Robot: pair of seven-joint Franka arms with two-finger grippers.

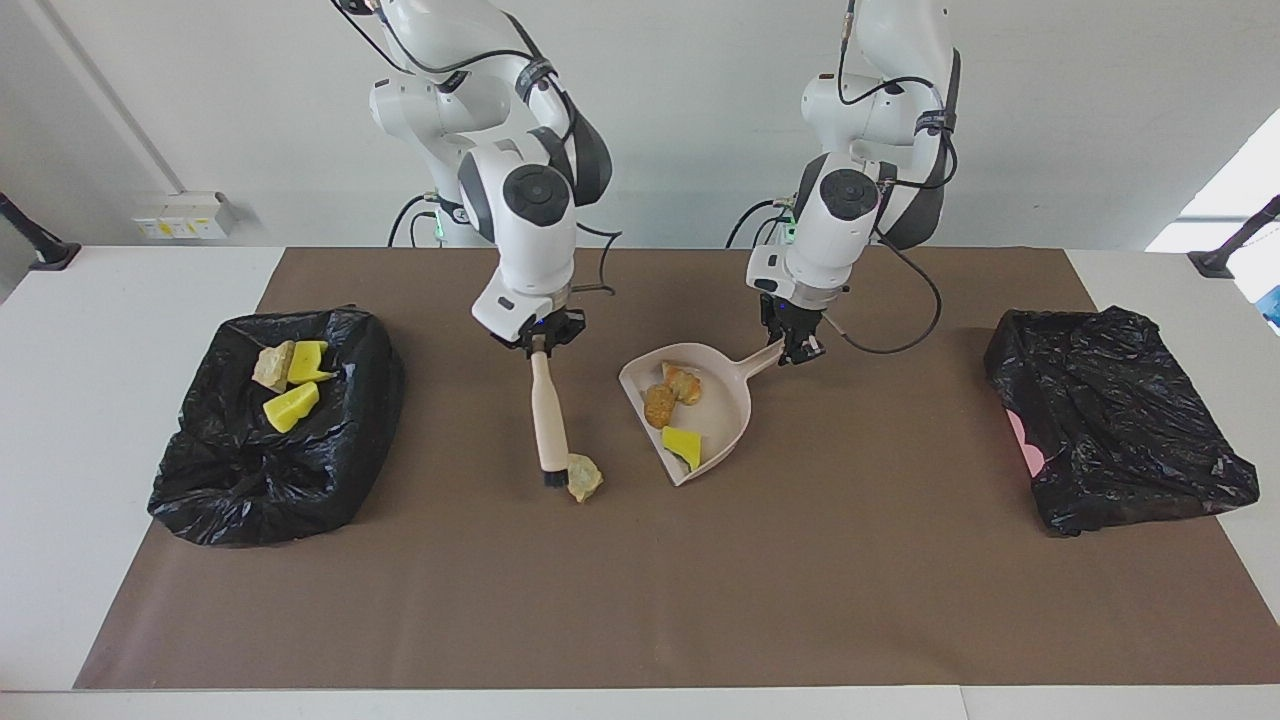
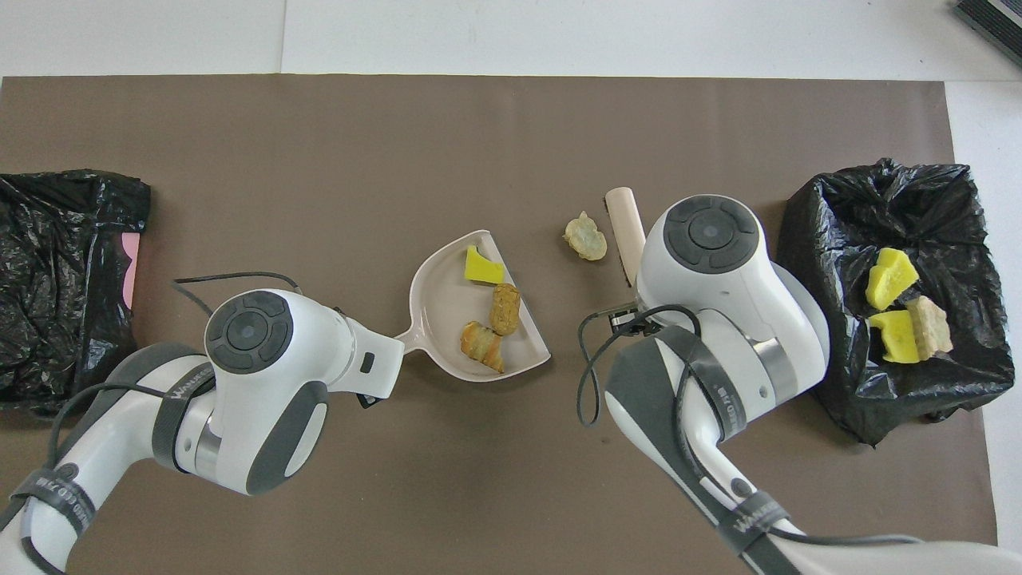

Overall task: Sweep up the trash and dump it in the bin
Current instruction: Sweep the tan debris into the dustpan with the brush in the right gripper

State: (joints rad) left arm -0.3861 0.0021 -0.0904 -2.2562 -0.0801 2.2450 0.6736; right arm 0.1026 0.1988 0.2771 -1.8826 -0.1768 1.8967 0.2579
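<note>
From across, a white surface (image 1: 120, 420) under a brown mat (image 1: 640, 580) meets a pale wall. The right pincer (image 1: 540, 340) clamps the brush (image 1: 548, 415), bristles beside a loose scrap (image 1: 584, 477). The left pincer (image 1: 800, 345) clamps the dustpan (image 1: 735, 400) handle.

From above, three scraps (image 2: 487, 307) lie in the dustpan (image 2: 439, 295), three more (image 2: 906, 307) in the bin (image 2: 830, 239) at the right arm's end.

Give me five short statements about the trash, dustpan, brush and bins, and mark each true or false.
1. The dustpan holds three scraps. True.
2. The left tool grips the brush. False: it grips the dustpan's handle; the right tool holds the brush.
3. One scrap lies on the mat beside the brush's bristles. True.
4. The bin at the left arm's end holds three scraps. False: those show in the bin at the right arm's end.
5. The dustpan is over a bin. False: it is over the mat.
</note>
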